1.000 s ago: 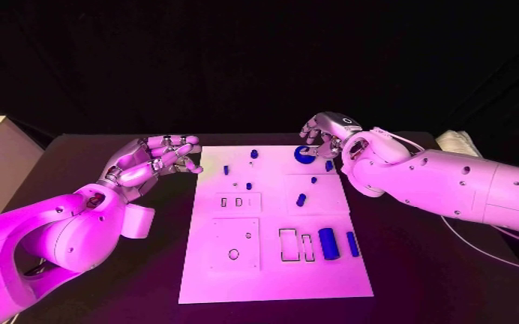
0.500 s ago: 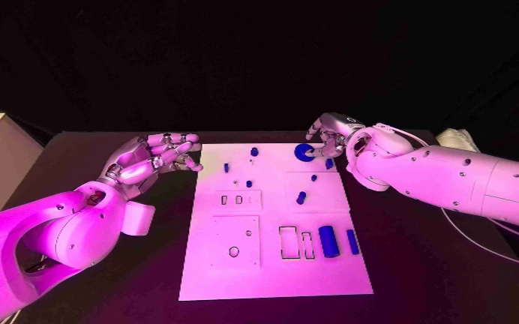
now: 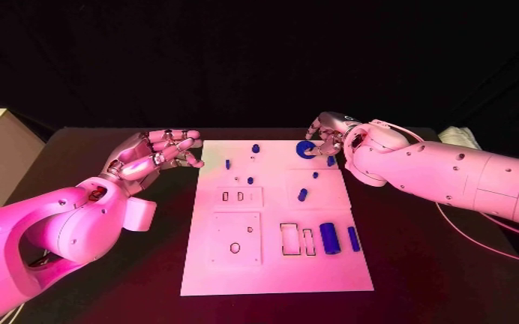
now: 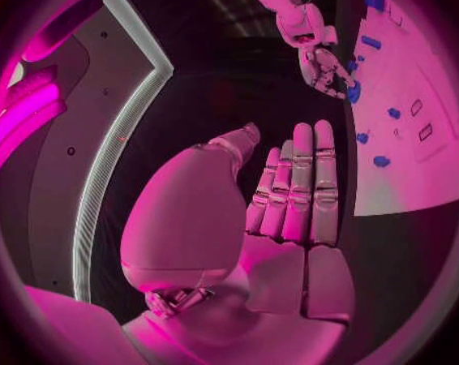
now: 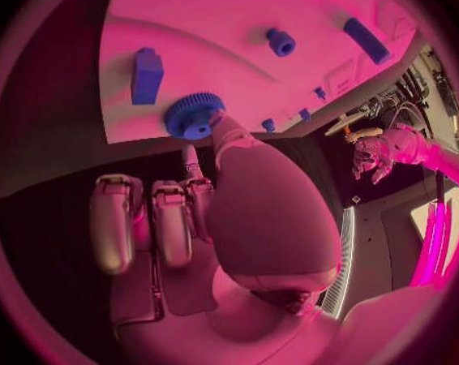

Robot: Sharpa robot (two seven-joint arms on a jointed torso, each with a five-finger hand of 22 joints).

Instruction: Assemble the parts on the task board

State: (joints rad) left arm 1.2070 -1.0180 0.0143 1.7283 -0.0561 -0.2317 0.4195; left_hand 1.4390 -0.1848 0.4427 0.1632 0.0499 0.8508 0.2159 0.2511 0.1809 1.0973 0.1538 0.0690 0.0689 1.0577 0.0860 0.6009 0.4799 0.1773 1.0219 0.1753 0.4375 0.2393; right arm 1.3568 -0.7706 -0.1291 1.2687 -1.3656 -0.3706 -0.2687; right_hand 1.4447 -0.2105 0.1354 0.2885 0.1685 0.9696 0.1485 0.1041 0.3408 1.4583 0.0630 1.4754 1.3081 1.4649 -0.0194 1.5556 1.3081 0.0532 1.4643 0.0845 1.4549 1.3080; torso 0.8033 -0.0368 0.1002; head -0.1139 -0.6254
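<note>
While the right hand (image 3: pixel 328 138) pinches the blue gear (image 3: pixel 306 148) at the task board's (image 3: pixel 276 264) 1 o'clock corner, apparently to seat it, the left hand (image 3: pixel 151 156) waits empty, fingers loosely apart, at 10 o'clock.

The right hand (image 3: pixel 328 139) has eased a little farther up the task board (image 3: pixel 274 264), fingertips on the blue gear (image 3: pixel 305 148), which still sits near the board's far edge.
</note>
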